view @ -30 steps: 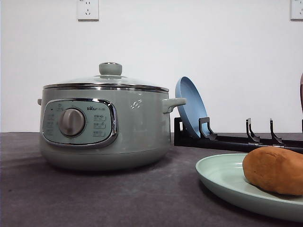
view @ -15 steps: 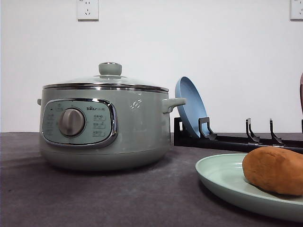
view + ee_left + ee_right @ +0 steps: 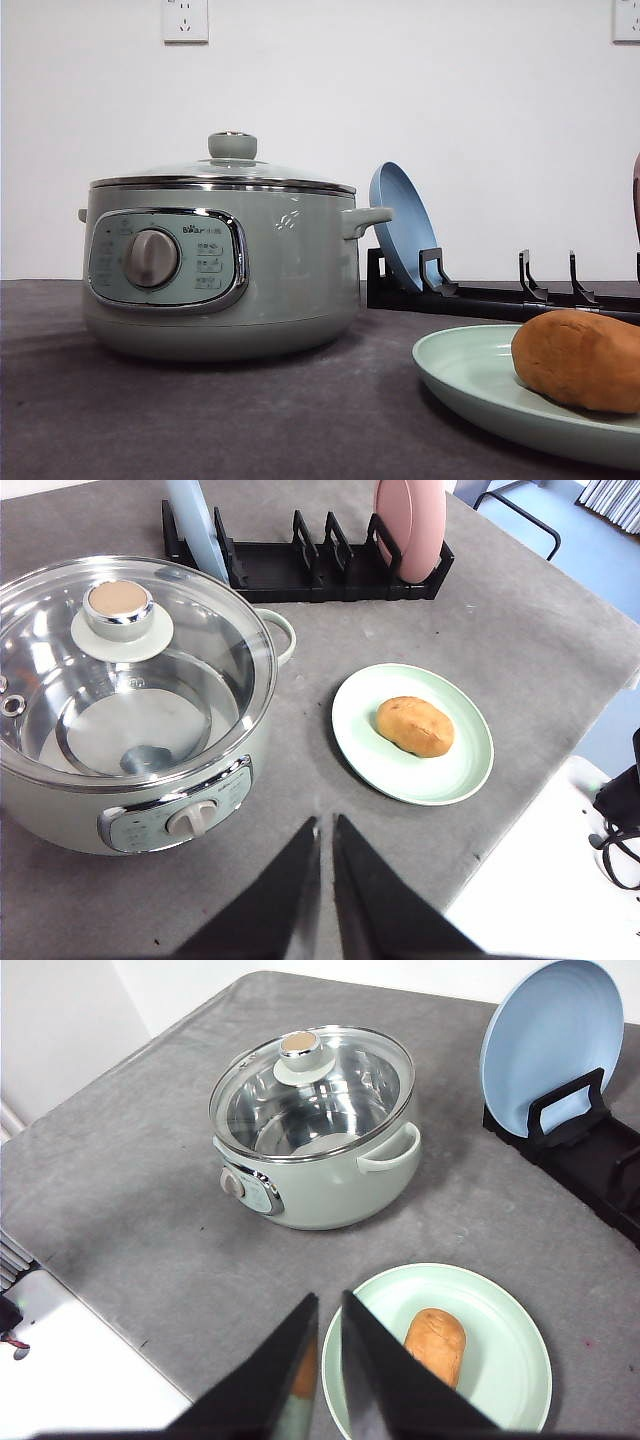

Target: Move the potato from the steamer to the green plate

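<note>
The potato point(image 3: 578, 358) point(image 3: 414, 725) point(image 3: 435, 1345) lies on the green plate point(image 3: 470, 375) point(image 3: 360, 720) point(image 3: 400, 1300), on the grey table beside the steamer point(image 3: 290, 270) point(image 3: 60, 820) point(image 3: 330, 1195). The steamer's glass lid with its green knob point(image 3: 118, 605) is on, and through the glass the inside looks bare. High above the table, my left gripper point(image 3: 326, 822) hangs between steamer and plate, shut on nothing. My right gripper point(image 3: 329, 1298) is also raised, over the near rim of the plate, its fingers together and nothing held.
A black dish rack point(image 3: 300, 575) point(image 3: 480, 295) stands behind the plate, holding an upright blue plate point(image 3: 403, 235) point(image 3: 555, 1040) and a pink plate point(image 3: 412, 525). The table's edge point(image 3: 520, 830) runs close by the green plate.
</note>
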